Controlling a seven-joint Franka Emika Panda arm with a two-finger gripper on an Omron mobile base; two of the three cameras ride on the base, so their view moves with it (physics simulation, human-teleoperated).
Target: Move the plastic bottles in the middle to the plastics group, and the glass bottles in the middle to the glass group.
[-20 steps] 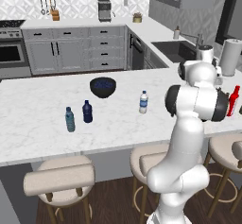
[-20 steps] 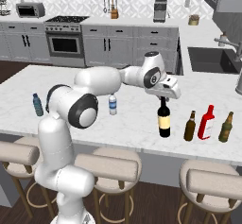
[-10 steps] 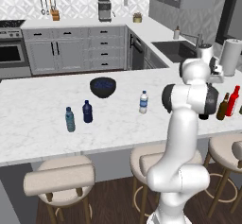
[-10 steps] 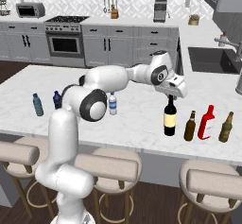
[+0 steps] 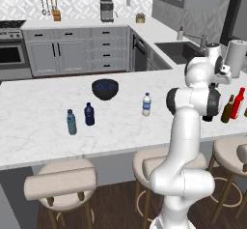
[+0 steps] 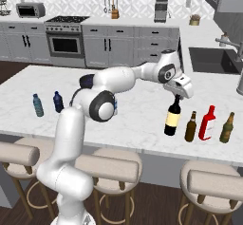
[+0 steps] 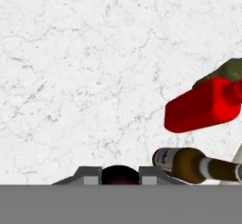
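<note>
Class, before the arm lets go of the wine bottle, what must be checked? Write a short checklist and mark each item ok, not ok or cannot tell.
1. Gripper shut on the wine bottle neck: ok.
2. Wine bottle upright: ok.
3. Wine bottle base resting on the counter: cannot tell.
4. Wine bottle beside the brown bottle and red bottle, not touching them: ok.
5. Clear water bottle moved to the teal bottle and navy bottle: not ok, it stands mid-counter.
</note>
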